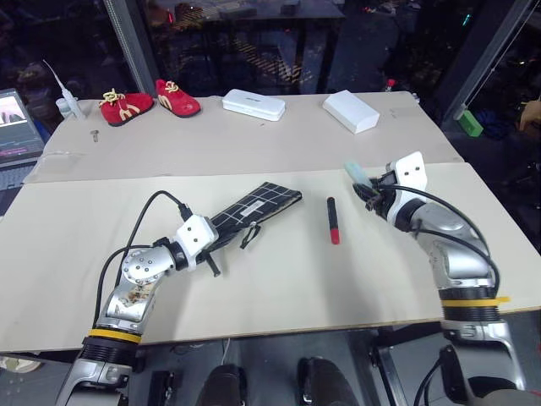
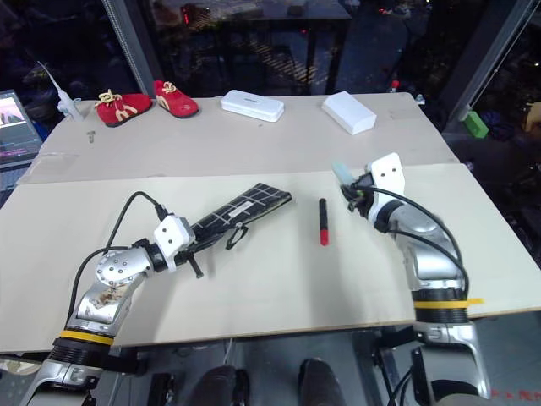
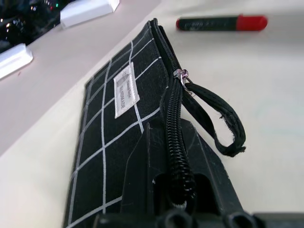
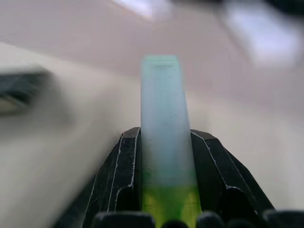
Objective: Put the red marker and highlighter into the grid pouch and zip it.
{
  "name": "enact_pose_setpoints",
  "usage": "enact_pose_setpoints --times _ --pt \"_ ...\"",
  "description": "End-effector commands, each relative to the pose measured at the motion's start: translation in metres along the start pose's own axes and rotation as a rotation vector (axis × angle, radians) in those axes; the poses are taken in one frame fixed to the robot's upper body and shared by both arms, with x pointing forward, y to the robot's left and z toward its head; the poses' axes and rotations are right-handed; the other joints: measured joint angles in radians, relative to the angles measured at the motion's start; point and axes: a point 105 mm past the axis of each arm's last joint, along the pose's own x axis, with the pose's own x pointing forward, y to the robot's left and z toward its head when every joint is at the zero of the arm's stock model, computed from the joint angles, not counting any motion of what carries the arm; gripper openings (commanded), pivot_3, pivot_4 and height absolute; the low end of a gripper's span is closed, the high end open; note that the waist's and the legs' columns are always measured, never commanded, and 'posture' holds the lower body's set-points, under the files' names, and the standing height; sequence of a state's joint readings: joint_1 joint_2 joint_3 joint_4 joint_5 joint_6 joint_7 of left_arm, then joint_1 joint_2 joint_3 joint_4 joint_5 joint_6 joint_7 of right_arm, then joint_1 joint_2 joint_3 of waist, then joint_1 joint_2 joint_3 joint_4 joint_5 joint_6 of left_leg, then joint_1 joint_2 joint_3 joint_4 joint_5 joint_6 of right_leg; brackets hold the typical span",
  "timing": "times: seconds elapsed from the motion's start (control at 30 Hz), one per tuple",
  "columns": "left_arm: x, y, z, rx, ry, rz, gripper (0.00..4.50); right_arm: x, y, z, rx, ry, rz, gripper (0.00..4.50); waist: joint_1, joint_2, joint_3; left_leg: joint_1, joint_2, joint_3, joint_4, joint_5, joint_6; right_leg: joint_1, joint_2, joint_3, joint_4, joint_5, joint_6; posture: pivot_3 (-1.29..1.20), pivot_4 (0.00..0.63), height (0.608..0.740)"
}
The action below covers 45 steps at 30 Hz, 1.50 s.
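The grid pouch (image 1: 254, 209) is held up over the table (image 1: 279, 288), nothing loaded or zipped yet; the red marker (image 1: 333, 220) rests just beside it, untouched; the highlighter (image 4: 164, 142) is clamped in the right gripper (image 1: 368, 188), raised clear of the table; the left gripper (image 3: 178, 187) is closed on the pouch's near end.

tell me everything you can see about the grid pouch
The grid pouch is a flat black fabric case with thin white grid lines and a small white label. It is held slanted above the pale table, left of the red marker. The left gripper is shut on its near end at the zipper edge. A black loop pull hangs from the metal slider partway along the zipper.
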<state>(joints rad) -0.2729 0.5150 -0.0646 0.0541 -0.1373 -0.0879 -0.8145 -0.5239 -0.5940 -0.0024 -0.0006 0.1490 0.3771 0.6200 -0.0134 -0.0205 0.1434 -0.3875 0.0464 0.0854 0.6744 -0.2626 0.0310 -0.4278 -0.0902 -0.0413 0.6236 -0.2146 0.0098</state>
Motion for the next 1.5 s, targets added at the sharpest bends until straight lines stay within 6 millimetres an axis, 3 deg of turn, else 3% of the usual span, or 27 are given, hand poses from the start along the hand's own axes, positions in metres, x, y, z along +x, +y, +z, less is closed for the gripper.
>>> enact_pose_setpoints --times 0.03,0.17,0.4,0.67,0.8,1.2,1.4,1.5 --pt "-0.002 0.003 0.016 0.032 -0.051 -0.007 0.0 -0.002 0.037 0.004 -0.225 -0.005 0.206 1.09 0.002 0.0 0.0 0.0 0.0 0.0 0.0 0.0 0.0 0.0 0.0 0.0 0.0 0.0 0.0 0.0 0.15 0.74" --pt "-0.003 0.006 0.016 0.032 -0.05 0.001 0.0 -0.001 0.057 -0.001 -0.408 0.035 0.33 1.09 0.001 0.0 0.0 0.0 -0.001 0.001 0.001 0.0 0.0 0.0 -0.001 0.001 0.0 0.0 0.0 0.0 0.15 0.74" --pt "-0.001 0.001 0.016 0.029 -0.052 -0.008 0.0 0.02 0.054 0.01 -0.457 0.001 0.31 1.09 0.0 0.0 0.0 0.001 0.0 0.001 0.001 0.0 0.0 0.0 0.001 0.001 0.0 0.0 -0.001 0.0 0.15 0.74" --pt "-0.002 0.003 0.016 0.032 -0.05 -0.006 0.0 0.02 0.046 0.01 -0.467 0.014 0.316 1.09 0.008 0.0 0.0 0.0 -0.001 0.001 0.001 0.0 0.0 0.0 -0.001 0.0 0.0 0.0 -0.001 0.0 0.15 0.74" --pt "0.0 0.001 0.017 0.032 -0.052 -0.014 0.0 0.028 0.053 0.008 -0.51 0.019 0.336 1.09 0.007 0.0 0.0 0.0 -0.001 0.002 0.001 0.0 0.0 0.0 0.0 0.0 0.0 0.0 -0.001 0.0 0.15 0.74" --pt "0.002 -0.001 0.018 0.032 -0.06 -0.049 0.0 0.059 0.111 0.025 -0.732 -0.078 0.499 1.09 0.001 0.0 0.0 0.0 -0.001 0.002 0.002 0.0 0.0 0.0 0.0 0.0 0.001 0.0 -0.001 0.0 0.15 0.74" --pt "0.003 -0.003 0.019 0.028 -0.071 -0.068 0.0 0.071 0.153 0.03 -0.9 -0.185 0.623 1.09 -0.001 0.0 0.0 0.0 -0.001 0.002 0.001 0.0 0.0 0.0 0.0 0.0 0.001 0.0 -0.001 0.0 0.15 0.74" --pt "0.004 -0.004 0.02 0.023 -0.077 -0.072 0.0 0.08 0.162 0.035 -0.938 -0.238 0.633 1.09 -0.002 0.0 0.0 0.001 -0.001 0.003 0.001 0.0 0.0 0.0 0.0 0.0 0.002 0.0 -0.001 0.0 0.15 0.74"
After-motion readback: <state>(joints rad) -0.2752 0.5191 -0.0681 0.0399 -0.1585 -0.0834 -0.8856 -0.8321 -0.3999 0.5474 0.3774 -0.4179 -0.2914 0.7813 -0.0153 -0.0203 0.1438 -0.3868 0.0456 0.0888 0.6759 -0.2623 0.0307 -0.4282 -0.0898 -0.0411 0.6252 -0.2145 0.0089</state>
